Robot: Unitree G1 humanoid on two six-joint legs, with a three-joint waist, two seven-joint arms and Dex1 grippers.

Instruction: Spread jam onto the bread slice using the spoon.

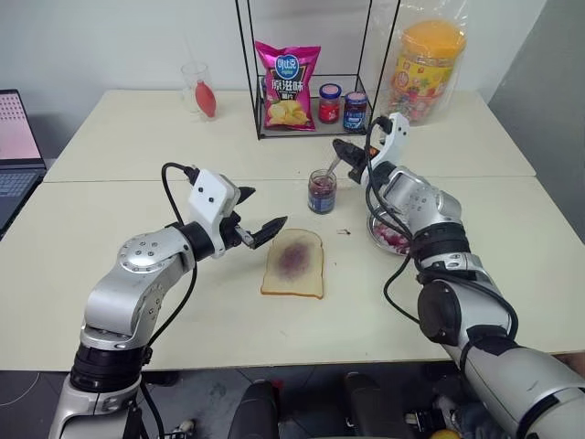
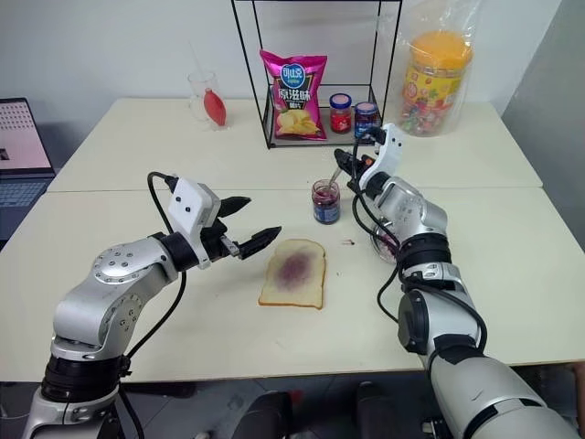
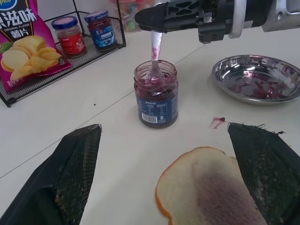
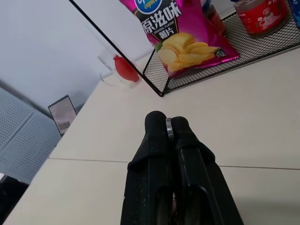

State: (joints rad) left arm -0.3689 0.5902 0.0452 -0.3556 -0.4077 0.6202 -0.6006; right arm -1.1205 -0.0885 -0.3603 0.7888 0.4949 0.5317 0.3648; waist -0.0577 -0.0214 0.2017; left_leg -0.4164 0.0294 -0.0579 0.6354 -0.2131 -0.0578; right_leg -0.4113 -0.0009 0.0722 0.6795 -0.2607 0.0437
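Our right gripper (image 3: pixel 145 18), jaws clamped on the spoon (image 3: pixel 155 56), dips it for jam (image 3: pixel 156 91); left gripper (image 1: pixel 265 212), jaws apart, waits near the bread slice (image 1: pixel 293 262).

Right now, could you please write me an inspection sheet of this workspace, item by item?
Surface: pale table; small purple jam spot beside the bread.
Job's things: bread slice flat, purple smear at its centre; open jam jar upright behind it; spoon standing in the jar, bowl down.
Clutter: metal dish stained with jam; wire rack holding chip bag, two blue-lidded jars; candy tub; glass with something red inside.
Grippers: left gripper open, empty, beside the bread; right gripper shut on the spoon handle above the jar.
Cables: black cables along both arms, off the table.
Surroundings: laptop at the left; white wall.
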